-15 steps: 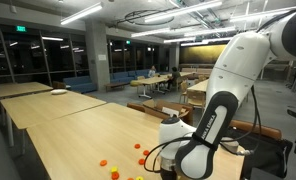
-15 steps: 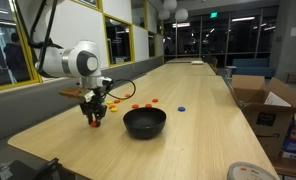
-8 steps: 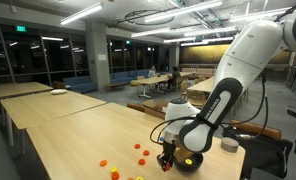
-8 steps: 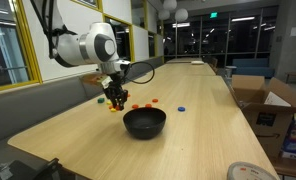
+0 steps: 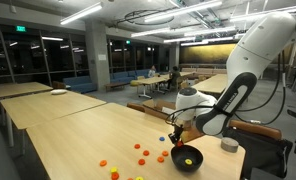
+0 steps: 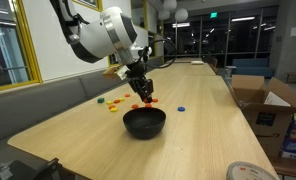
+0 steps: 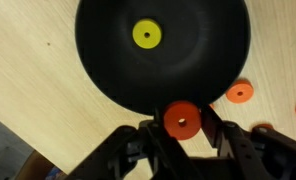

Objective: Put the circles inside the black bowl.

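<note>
A grey round object (image 5: 226,146) stands near the table (image 6: 203,130) edge, apart from the black bowl (image 6: 144,122). A small blue piece (image 6: 181,109) lies on the bare wood beyond the bowl, toward the long edge where a cardboard box (image 6: 263,105) stands off the table. A small green piece (image 6: 99,100) lies near the opposite long edge. Between those two, the loose circles (image 6: 116,101) are scattered on the tabletop, most of them orange. In the wrist view two of them lie just outside the bowl's rim, one (image 7: 239,93) close to it and one at the picture's edge.

The black bowl sits near the short end of the table, about midway between the long edges. One yellow circle (image 7: 146,34) lies flat inside it, off-centre.

I hang above the bowl, over its rim on the side facing the scattered circles, well clear of the tabletop. My gripper (image 7: 182,128) is closed to a narrow gap, its two fingers (image 7: 220,135) pinching an orange circle (image 7: 182,120) by its edges. In the wrist view that circle overlaps the bowl's rim, partly over the black inside and partly over the wood. My fingers touch only the circle.
</note>
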Controlling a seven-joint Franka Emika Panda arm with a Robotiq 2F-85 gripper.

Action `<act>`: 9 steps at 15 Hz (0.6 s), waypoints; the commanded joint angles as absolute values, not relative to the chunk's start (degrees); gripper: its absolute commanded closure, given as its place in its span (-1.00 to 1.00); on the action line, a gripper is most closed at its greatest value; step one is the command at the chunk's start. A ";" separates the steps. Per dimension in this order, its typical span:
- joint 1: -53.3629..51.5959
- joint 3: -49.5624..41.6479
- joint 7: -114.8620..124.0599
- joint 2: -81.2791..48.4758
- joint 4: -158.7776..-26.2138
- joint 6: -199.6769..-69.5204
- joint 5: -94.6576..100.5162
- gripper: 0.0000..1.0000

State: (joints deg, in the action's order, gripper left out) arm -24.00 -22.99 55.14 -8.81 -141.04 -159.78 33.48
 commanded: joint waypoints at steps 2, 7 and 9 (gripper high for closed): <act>-15.85 -13.44 47.98 -7.11 -142.80 -154.60 25.77 0.60; -9.26 -5.84 36.60 -8.63 -141.00 -151.05 13.09 -0.36; -8.15 -5.11 35.61 -8.87 -140.34 -150.93 11.89 -0.64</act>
State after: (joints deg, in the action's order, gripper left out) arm -10.66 -7.12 38.71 -8.92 -141.87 -152.23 14.61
